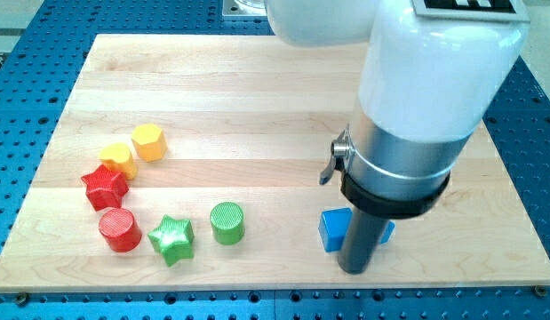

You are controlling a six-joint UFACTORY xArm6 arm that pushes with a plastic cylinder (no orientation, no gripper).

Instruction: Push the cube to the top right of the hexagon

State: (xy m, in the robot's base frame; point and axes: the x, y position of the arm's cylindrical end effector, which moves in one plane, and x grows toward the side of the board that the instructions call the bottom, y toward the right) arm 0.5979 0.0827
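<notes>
My tip (355, 269) of the dark rod tool, which has no jaws to open or close, touches the blue cube block (335, 229) at the near right of the wooden desk (257, 89). The yellow hexagon block (148, 141) sits beside another yellow block, far left.

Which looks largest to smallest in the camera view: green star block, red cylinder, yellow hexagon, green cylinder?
1. Green star block
2. Red cylinder and green cylinder: alike
3. Yellow hexagon, though farther up the view, so unsure

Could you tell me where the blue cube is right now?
The blue cube sits at the view's lower right, touching my tip, right of the green cylinder.
</notes>
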